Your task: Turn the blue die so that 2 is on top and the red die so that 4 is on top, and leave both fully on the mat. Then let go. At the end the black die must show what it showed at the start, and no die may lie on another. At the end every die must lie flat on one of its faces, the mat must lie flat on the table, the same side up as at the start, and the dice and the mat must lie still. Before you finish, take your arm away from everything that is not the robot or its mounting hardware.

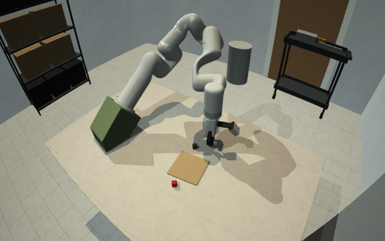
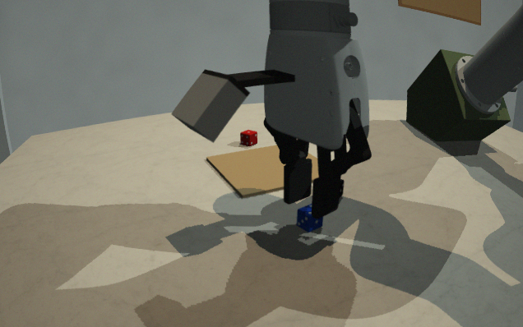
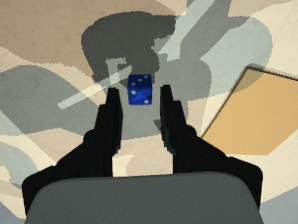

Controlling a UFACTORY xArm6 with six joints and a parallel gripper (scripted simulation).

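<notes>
gripper: fingers partly apart, holding nothing, poised just above the blue die. blue die: on the table, off the mat. red die: on the table beside the mat. black die: near the gripper.

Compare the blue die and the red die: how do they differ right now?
The blue die sits below the hand, beneath its parted fingers; the red die lies alone, far from the hand. The blue die is off one mat edge, the red off the opposite one. Both rest flat on the table, off the mat.
</notes>
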